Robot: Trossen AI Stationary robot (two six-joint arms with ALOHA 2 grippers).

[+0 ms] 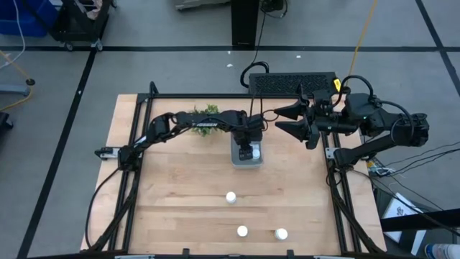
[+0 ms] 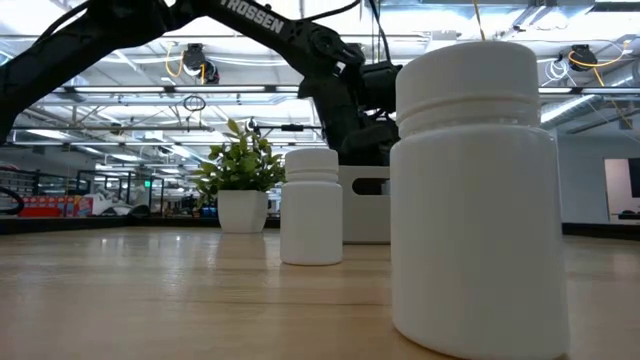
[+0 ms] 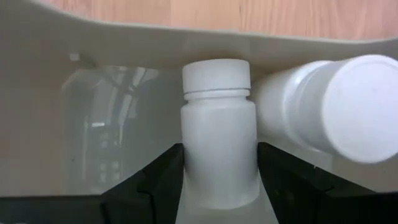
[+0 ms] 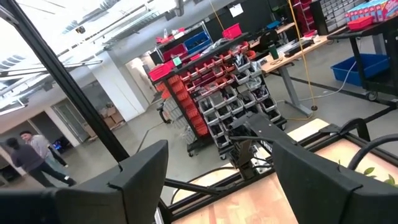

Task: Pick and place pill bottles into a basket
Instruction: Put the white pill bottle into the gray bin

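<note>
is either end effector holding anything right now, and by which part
The left end effector grips a sideways pill bottle by its lower body, over the basket. The right end effector is open and holds nothing.

Left gripper [image 1: 249,146] hides most of the basket [image 1: 245,162] interior; bottle count inside unclear, probably two. Nearest low-view bottle [image 2: 475,190] cut off at the bottom edge.

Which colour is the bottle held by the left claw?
White, cap included; the bottle shows best in the left wrist view.
</note>
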